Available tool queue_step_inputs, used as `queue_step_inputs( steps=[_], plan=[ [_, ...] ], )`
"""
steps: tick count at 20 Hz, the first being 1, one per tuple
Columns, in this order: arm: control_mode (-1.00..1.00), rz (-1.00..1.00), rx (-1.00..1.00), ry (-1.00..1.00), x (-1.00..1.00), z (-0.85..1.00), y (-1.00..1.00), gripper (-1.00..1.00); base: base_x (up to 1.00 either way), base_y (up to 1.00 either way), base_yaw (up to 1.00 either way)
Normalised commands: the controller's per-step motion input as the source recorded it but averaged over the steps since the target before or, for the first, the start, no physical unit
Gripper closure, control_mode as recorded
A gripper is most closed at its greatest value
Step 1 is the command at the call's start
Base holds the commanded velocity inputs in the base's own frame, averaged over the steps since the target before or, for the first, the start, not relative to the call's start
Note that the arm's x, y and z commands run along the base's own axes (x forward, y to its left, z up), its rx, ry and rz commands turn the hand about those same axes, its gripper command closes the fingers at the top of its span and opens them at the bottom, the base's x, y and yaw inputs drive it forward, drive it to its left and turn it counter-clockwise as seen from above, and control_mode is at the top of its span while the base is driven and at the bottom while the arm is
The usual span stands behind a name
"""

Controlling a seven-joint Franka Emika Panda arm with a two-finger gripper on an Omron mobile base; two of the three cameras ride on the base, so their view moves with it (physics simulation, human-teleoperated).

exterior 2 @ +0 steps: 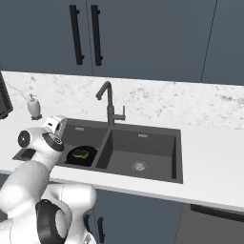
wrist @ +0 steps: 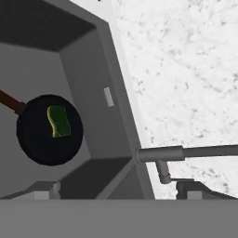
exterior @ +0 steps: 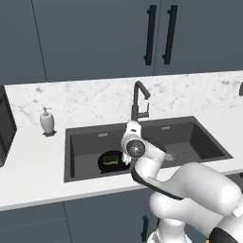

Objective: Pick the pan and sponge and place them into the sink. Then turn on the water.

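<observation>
**A:** Where's the pan?

**B:** The pan (wrist: 50,130) lies flat on the floor of the sink's (exterior: 76,135) left basin, its thin handle (wrist: 9,101) running off toward the basin's edge in the hand view.

**A:** And the sponge?

**B:** The sponge (wrist: 59,121) rests on the pan, green side up. From the left base camera you see it as a yellow-green patch (exterior: 111,160) on the black disc (exterior: 105,161), just left of the arm's wrist.

**A:** The claw?

**B:** The gripper (wrist: 116,191) hangs above the sink, near the divider between the two basins. Its fingertips (wrist: 46,189) stand wide apart with nothing between them.

**A:** What's close to it?

**B:** The faucet (exterior: 139,100) rises from the counter just behind the divider; in the hand view its spout (wrist: 186,152) crosses the marble backsplash (wrist: 186,69) beside the gripper. The right basin (exterior 2: 143,152) has a round metal drain (exterior 2: 138,166).

**A:** Anything further out?

**B:** A white soap dispenser (exterior: 47,121) stands on the counter left of the sink, well apart from it. Dark cabinets (exterior: 95,38) with black handles hang above.
</observation>
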Motion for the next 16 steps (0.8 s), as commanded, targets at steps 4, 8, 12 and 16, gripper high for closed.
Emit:
queue_step_inputs(
  steps=[4, 8, 12, 16],
  plan=[
    [-1.0, 0.0, 0.06, 0.03, -0.59, 1.0, 0.0, -1.0, 0.0, 0.0, 0.0],
    [-1.0, 0.0, 0.07, 0.05, -0.57, 1.0, -0.01, -1.0, 0.0, 0.0, 0.0],
    [-1.0, 0.0, 0.1, 0.01, -0.54, 0.61, -0.28, -1.0, 0.0, 0.0, 0.0],
    [-1.0, 0.0, 0.14, 0.01, -0.33, 0.24, -0.53, -1.0, 0.0, 0.0, 0.0]
  ],
)
